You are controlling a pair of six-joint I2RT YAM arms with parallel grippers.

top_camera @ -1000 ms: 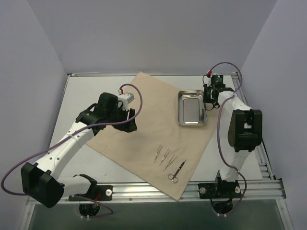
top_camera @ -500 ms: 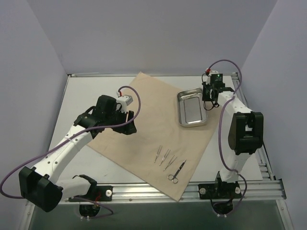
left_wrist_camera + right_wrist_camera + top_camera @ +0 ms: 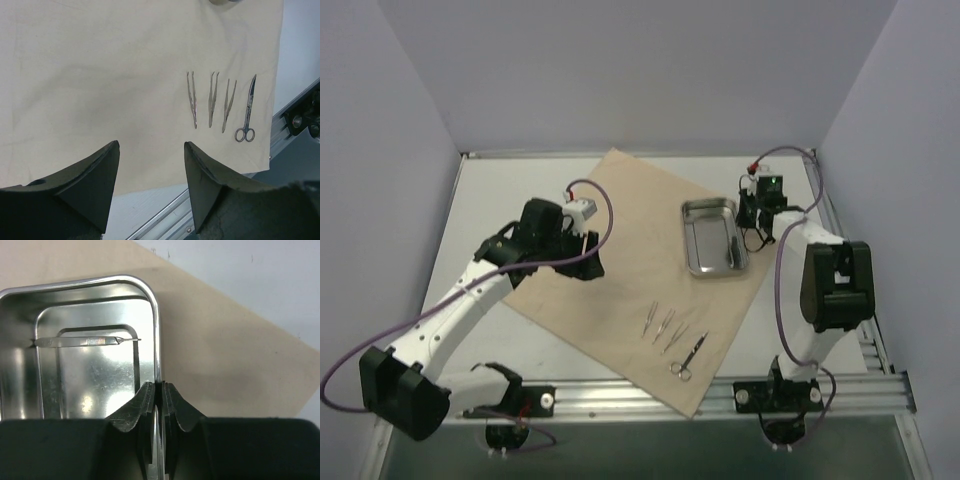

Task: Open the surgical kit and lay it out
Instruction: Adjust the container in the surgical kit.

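Surgical kit (image 3: 650, 250), laid open on the counter (image 3: 500, 180): limp tan wrap sheet (image 3: 100, 75); light, probably slippery tweezers (image 3: 212, 97) and scissors (image 3: 247, 115); rigid steel tray (image 3: 156, 330), best taken by its thin rim, where the right hand (image 3: 159, 388) pinches it; left hand (image 3: 151, 150) spread, empty.

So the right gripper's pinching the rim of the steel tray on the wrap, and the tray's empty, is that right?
Not quite. The right gripper is pinching the rim of the steel tray on the wrap, but the tray is not empty: a thin metal instrument lies inside it. The right wrist view shows this plainly.
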